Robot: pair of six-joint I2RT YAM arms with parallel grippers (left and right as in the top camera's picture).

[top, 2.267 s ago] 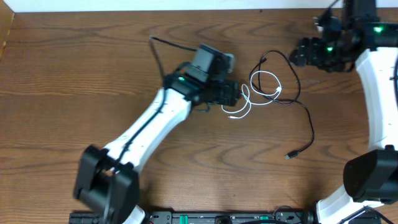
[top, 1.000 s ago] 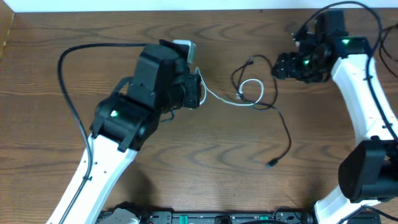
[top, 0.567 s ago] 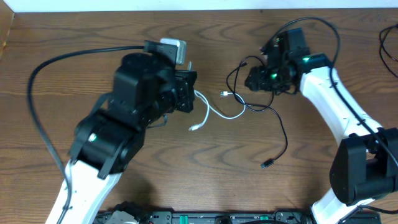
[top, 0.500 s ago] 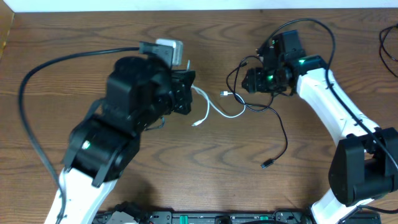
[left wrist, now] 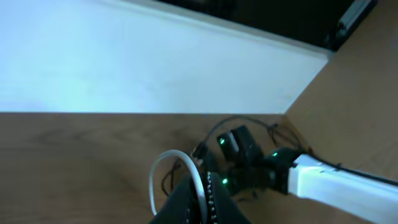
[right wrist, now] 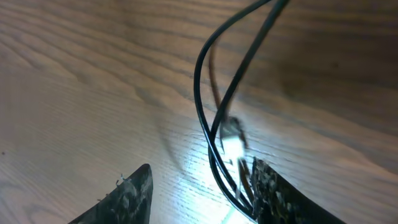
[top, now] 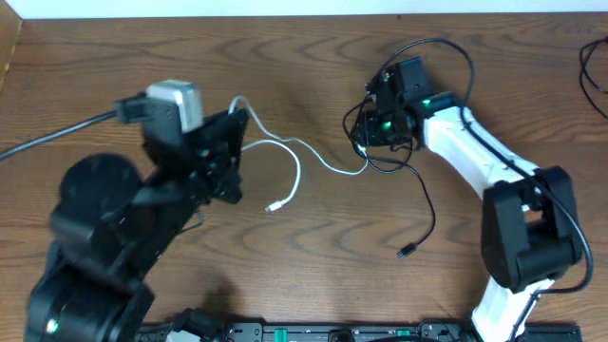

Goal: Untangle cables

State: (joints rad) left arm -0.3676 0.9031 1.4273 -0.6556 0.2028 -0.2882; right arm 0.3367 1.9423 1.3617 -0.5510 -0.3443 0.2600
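Observation:
My left gripper (top: 235, 122) is lifted high over the table's left half and shut on the white cable (top: 296, 163). That cable arcs out of the fingers, hangs in the air and ends in a loose plug (top: 272, 206). Its other end reaches the black cable (top: 425, 195) knot under my right gripper (top: 365, 131). In the left wrist view the white cable (left wrist: 155, 182) loops up from the closed fingertips (left wrist: 186, 202). In the right wrist view my right gripper (right wrist: 202, 199) stands open, with black cable (right wrist: 208, 118) strands and a small white plug (right wrist: 231, 144) beside its right finger (right wrist: 273, 193).
The black cable's free plug (top: 406, 252) lies on the wood at lower right. The left arm's thick black wire (top: 47, 142) crosses the left side. Another dark cord (top: 594, 66) shows at the right edge. A white wall (left wrist: 124, 68) borders the far table edge.
My left arm has risen and pulled back left, drawing the white cable out long. My right gripper has moved left onto the black knot, and its jaws have narrowed.

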